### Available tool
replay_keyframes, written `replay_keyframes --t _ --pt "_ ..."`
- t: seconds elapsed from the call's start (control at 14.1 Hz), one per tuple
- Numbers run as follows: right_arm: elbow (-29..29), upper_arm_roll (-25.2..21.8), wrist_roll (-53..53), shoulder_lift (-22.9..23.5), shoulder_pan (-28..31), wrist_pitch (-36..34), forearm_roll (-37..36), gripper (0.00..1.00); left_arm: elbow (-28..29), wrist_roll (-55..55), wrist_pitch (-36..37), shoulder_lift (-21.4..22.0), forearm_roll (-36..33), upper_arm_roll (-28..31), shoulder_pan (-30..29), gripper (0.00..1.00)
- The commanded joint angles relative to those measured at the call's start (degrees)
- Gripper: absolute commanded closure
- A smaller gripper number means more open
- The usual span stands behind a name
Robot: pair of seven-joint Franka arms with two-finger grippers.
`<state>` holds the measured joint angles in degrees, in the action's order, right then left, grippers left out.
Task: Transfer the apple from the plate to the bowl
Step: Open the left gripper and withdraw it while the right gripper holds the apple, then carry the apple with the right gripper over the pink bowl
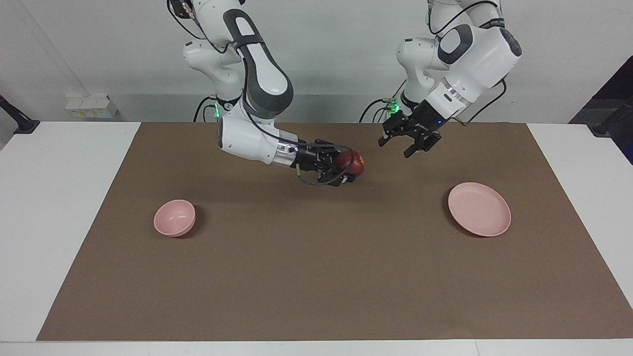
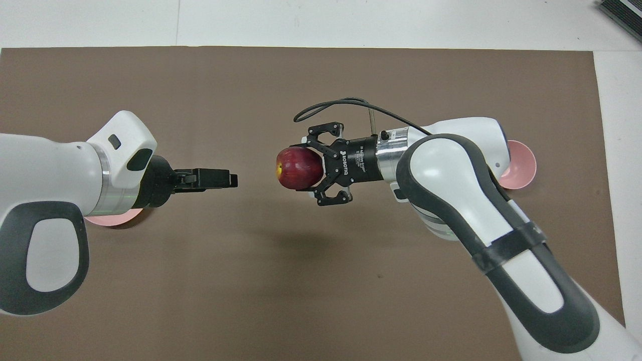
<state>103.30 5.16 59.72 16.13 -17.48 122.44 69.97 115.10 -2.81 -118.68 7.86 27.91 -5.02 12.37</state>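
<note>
I see my right pincer (image 1: 352,167) clamped on the apple (image 1: 350,163), up over the middle of the brown mat (image 1: 316,277) on the counter — between bowl (image 1: 174,217) and plate (image 1: 478,208). My left pincer (image 1: 409,143) hangs near it, fingers apart — holding nothing.

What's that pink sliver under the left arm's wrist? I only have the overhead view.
Observer: That's the plate. The facing view shows all of it, and it is empty.
Operator: And the bowl, half covered in mine?
Observer: The bowl is empty too.
Operator: Is the apple touching the mat?
Observer: No, the right jaws hold the apple up in the air, clear of the mat.
</note>
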Motion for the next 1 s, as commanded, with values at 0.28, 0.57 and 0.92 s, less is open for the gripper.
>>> replay_keyframes --t 0.28,0.57,0.92 --pt "-0.7 0.4 -7.9 0.4 8.5 -0.2 -20.6 1.0 -8.4 -0.2 7.9 0.0 -27.0 0.4 -4.9 0.0" --pt "-2.0 0.4 -11.5 0.7 10.5 -0.2 -35.7 1.0 -19.5 10.5 20.3 -1.5 -31.0 0.6 -9.9 0.0" --pt "-2.1 0.4 -22.4 1.7 14.0 0.9 -53.2 1.0 -39.9 12.7 37.7 -10.8 -30.3 0.9 -11.7 0.0"
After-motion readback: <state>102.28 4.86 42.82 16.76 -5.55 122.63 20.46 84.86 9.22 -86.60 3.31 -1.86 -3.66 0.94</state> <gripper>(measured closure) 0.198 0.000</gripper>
